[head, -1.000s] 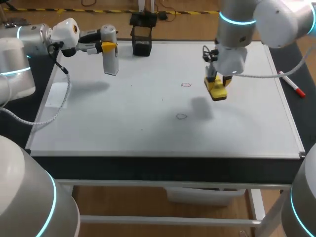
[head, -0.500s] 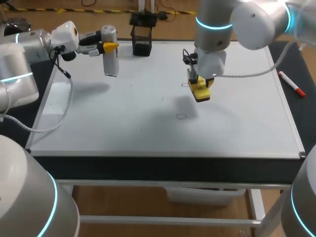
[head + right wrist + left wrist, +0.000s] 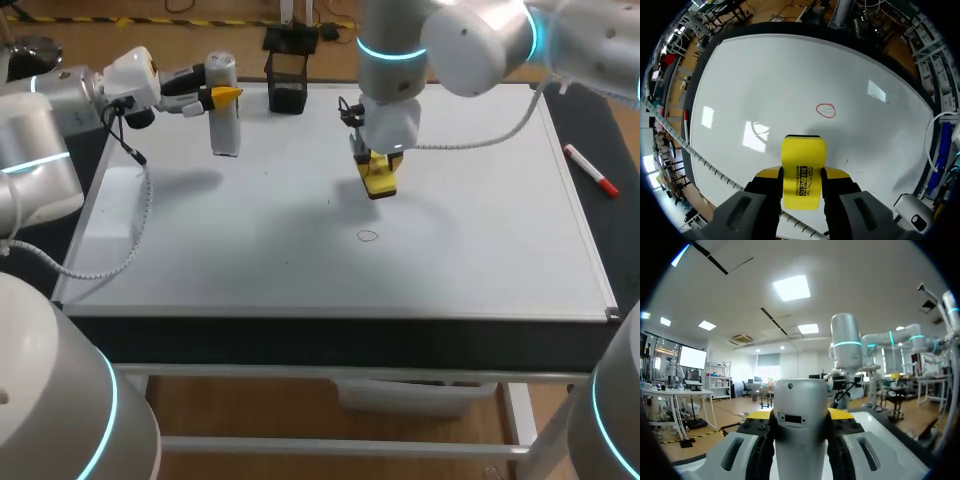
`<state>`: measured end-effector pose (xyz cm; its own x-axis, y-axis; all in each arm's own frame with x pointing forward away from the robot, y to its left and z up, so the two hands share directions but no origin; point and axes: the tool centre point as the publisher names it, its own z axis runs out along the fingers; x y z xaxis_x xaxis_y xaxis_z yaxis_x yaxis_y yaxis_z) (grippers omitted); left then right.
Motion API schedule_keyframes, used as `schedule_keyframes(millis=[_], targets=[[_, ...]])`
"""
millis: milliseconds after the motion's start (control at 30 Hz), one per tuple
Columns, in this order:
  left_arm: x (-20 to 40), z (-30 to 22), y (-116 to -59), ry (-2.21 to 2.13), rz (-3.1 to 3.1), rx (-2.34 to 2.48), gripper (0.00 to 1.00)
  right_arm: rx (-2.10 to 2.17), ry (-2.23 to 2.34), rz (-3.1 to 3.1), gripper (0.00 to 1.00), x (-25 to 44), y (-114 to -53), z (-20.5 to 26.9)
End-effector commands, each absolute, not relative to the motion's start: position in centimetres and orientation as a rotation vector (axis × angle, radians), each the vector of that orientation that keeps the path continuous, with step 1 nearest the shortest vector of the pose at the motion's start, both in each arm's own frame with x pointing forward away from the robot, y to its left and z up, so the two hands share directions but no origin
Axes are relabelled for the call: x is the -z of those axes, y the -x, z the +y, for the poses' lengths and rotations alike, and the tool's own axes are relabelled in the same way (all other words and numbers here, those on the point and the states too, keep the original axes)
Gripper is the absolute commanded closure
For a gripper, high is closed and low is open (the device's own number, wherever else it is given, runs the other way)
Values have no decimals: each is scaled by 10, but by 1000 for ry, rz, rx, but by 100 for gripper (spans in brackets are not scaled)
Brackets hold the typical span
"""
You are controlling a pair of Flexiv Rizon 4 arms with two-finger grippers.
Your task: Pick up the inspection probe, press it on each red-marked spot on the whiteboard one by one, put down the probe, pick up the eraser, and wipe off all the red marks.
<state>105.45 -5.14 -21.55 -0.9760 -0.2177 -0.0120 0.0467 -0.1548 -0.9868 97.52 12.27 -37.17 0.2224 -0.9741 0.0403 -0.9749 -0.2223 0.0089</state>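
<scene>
Jaws clamped: right gripper (image 3: 802, 174) pinches eraser (image 3: 803, 152) between them, left gripper (image 3: 800, 414) pinches probe (image 3: 801, 397).

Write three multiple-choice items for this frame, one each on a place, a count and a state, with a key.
1. Where is the yellow eraser?
A. lying flat at the near edge of the whiteboard
B. in the right gripper, over the whiteboard
C. off the table

2. How many red marks show in the head view?
A. none
B. one
C. three

3. What state is the left gripper in?
A. open and empty
B. shut on the eraser
C. shut on the inspection probe

Key:
1 B, its yellow tips flank the eraser in the right wrist view.
2 B, a single circle lies nearer than the eraser.
3 C, both fingers clasp the grey probe.
</scene>
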Motion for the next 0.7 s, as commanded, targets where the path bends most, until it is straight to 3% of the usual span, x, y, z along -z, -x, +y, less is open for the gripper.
schedule_keyframes(millis=[33,700], targets=[[214,-52,-1053,201,1915,2250,100,-44,-2429,-1915,100,380,-984,130],[214,-52,-1053,201,1915,2250,100,45,-2341,-2010,100,399,-1010,131]])
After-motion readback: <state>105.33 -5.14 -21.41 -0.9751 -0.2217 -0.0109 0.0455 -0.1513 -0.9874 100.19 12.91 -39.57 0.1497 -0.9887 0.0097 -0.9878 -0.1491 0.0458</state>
